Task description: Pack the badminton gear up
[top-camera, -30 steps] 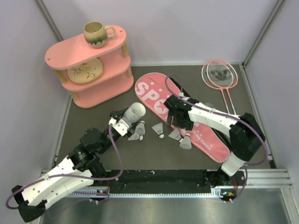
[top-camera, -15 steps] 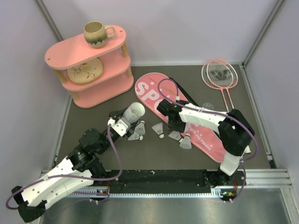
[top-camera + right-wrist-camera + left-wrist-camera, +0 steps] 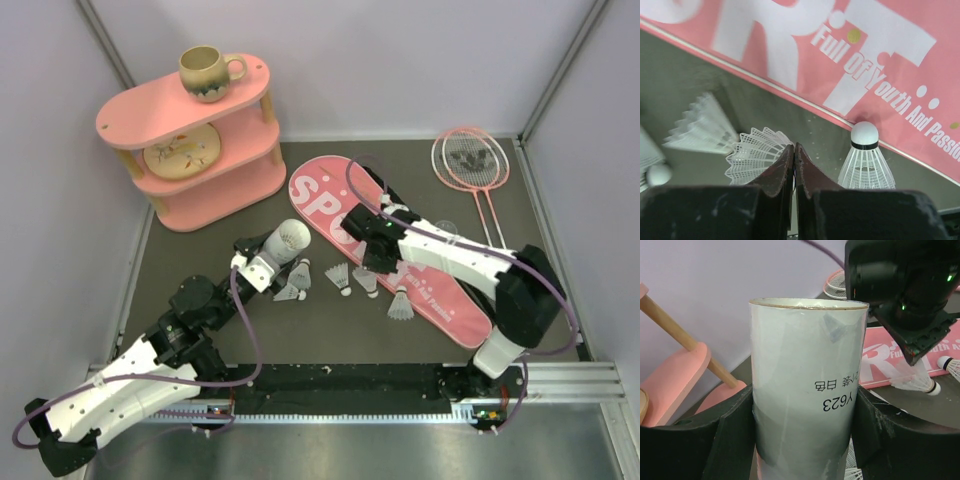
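Observation:
My left gripper point(image 3: 262, 268) is shut on the long white tube point(image 3: 285, 240), whose open end tilts up toward the bag; the black fingers point(image 3: 730, 435) press both sides of the tube point(image 3: 807, 385). My right gripper point(image 3: 372, 268) is shut on the mesh skirt of a white shuttlecock point(image 3: 752, 155) beside the pink bag point(image 3: 330, 200) lettered SPORT, with the jaws point(image 3: 794, 150) pinched together. Another shuttlecock point(image 3: 866, 160) stands right of them at the bag's edge. More shuttlecocks point(image 3: 339, 278) lie near the tube. Two pink rackets point(image 3: 470, 160) lie at the back right.
A pink three-tier shelf point(image 3: 200, 130) stands at the back left with a brown mug point(image 3: 207, 72) on top and a plate point(image 3: 180, 152) on its middle tier. Grey walls close in the dark mat on three sides.
My right gripper has gone from open to shut on the shuttlecock's skirt and has shifted that shuttlecock a little. The left arm and the tube have not moved.

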